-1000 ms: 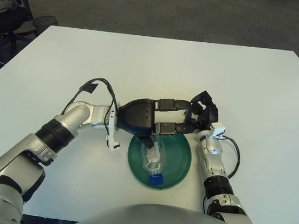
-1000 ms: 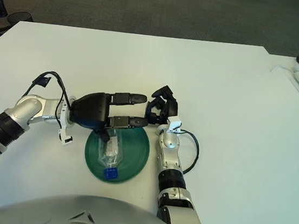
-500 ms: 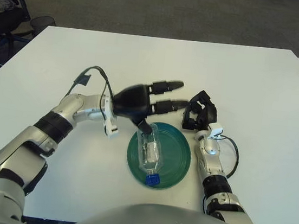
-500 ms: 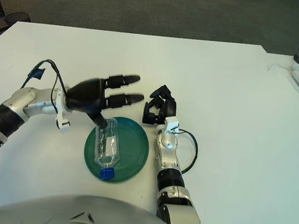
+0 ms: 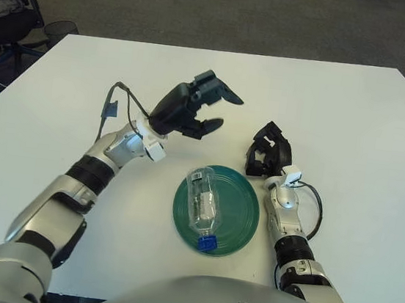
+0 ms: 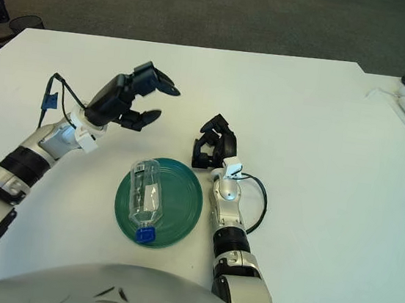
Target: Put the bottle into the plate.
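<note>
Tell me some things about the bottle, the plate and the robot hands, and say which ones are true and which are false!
1. The clear plastic bottle lies on its side on the green plate. True.
2. The bottle's cap is red. False: it is blue, and it points toward the robot.
3. The left robot hand is gripping the bottle. False: it is raised above the white table, behind and to the left of the plate, holding nothing.
4. The right robot hand sits beside the plate's far right rim. True.
5. The bottle stands upright beside the plate. False: it lies flat inside the plate.
</note>
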